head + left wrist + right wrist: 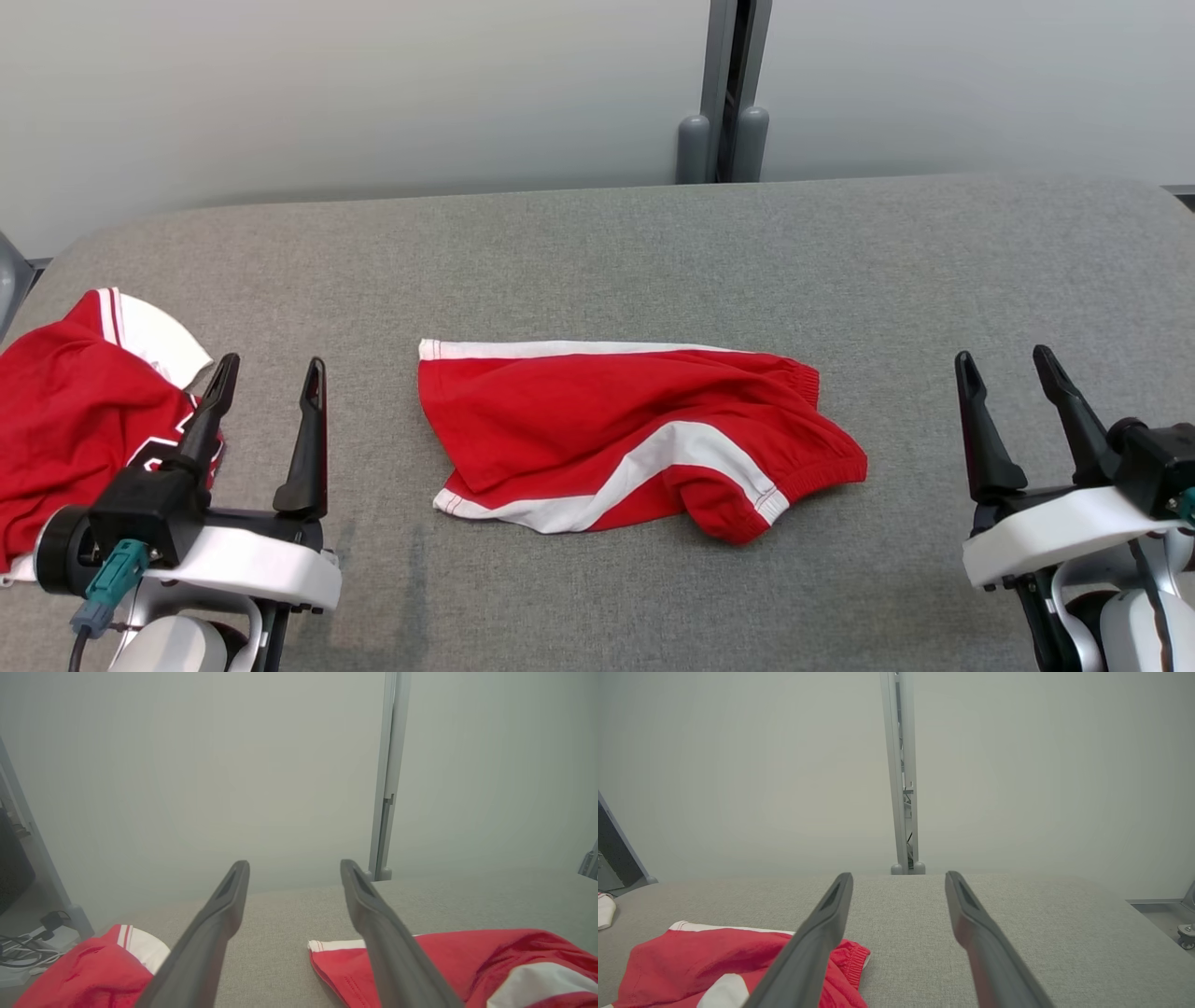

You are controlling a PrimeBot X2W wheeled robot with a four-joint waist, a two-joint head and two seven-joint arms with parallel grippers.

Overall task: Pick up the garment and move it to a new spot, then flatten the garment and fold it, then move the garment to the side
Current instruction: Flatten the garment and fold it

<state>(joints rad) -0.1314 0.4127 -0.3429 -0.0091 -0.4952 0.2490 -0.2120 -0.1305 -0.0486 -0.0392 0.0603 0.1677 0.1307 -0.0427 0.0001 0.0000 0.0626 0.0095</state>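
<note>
Both arms sit parked at the near edge: left gripper (273,364) and right gripper (1003,357), fingers spread wide on each, nothing between them. Garment = red shorts (616,429) with white trim, mid-table between the two grippers, about as close to the left one as to the right. They lie mostly flat but rumpled: waistband end on the right is bunched and one leg hem curls over at the front. My read: either pre-pick or start of flatten, can't tell which; no fold made yet. Next move probably needs both grippers in, one at the waistband side, one at the leg-hem side, pinching and pulling apart to clear the wrinkles. Risk: thin cloth, fingers may drag it instead of lifting. A second red garment (75,420), jersey-like with white trim, is at far left; the left gripper overlaps it in the head view, contact unclear. Surface: grey fabric-covered table (653,252), rounded corners. Behind: pale wall panels (373,93), grey post (733,93) at the seam. Cables (23,947) on the floor, left.
</note>
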